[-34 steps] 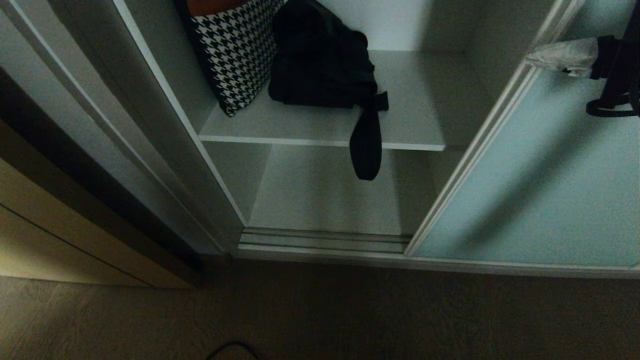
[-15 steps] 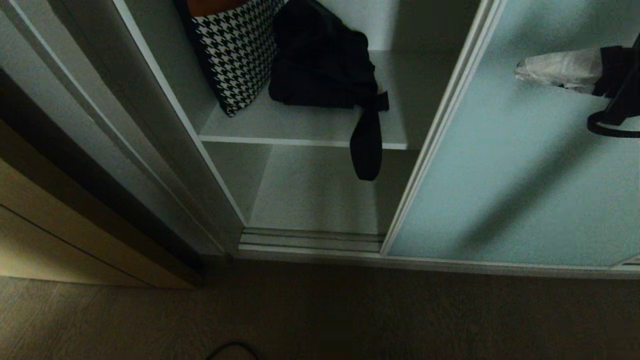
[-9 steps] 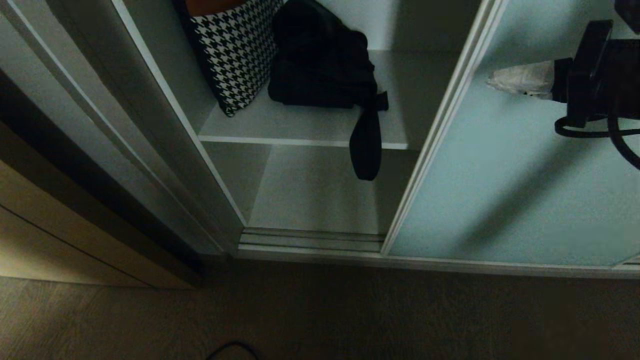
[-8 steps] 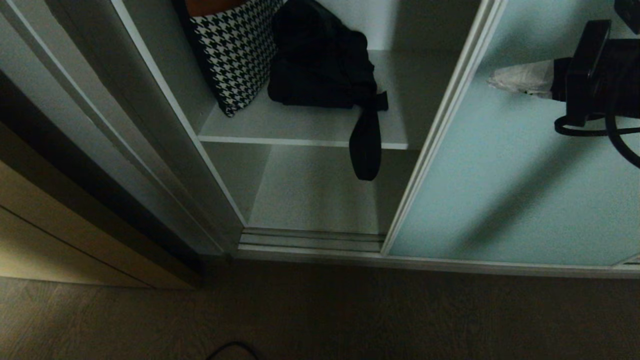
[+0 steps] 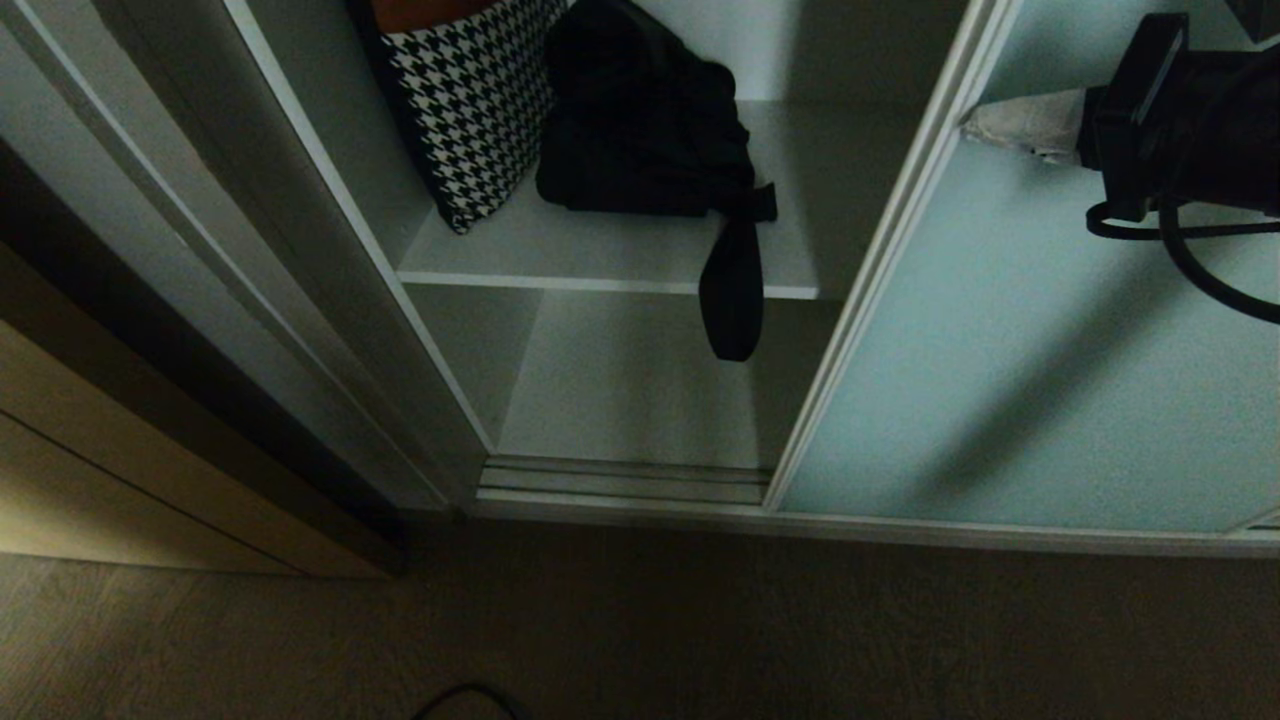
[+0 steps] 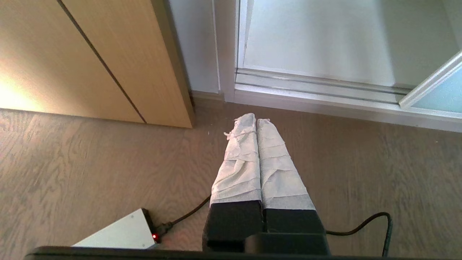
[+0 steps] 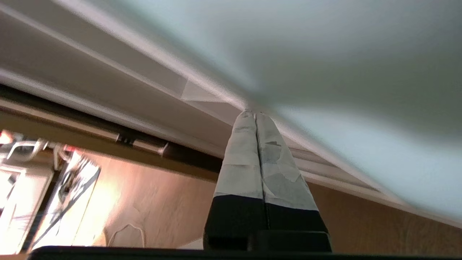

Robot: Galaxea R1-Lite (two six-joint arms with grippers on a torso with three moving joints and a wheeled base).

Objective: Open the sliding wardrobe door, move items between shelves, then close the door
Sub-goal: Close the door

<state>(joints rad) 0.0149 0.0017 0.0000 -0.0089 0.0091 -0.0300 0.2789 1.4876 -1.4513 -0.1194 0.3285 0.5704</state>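
Right hand (image 5: pixel 968 122), fingers pressed together, tip at the sliding wardrobe door (image 5: pixel 1020 380) frame edge. Left hand (image 6: pixel 249 117) together, over the floor, away from that door.

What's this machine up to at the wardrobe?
The robot is working the sliding door. Its right gripper, fingers shut, is at the door's frame edge, with the wardrobe still partly open. Inside, a houndstooth bag and a black bag sit together on the upper shelf, the black one's strap hanging over the front edge. The shelf below looks bare. The left gripper is shut too and hangs idle above the floor, away from the wardrobe.
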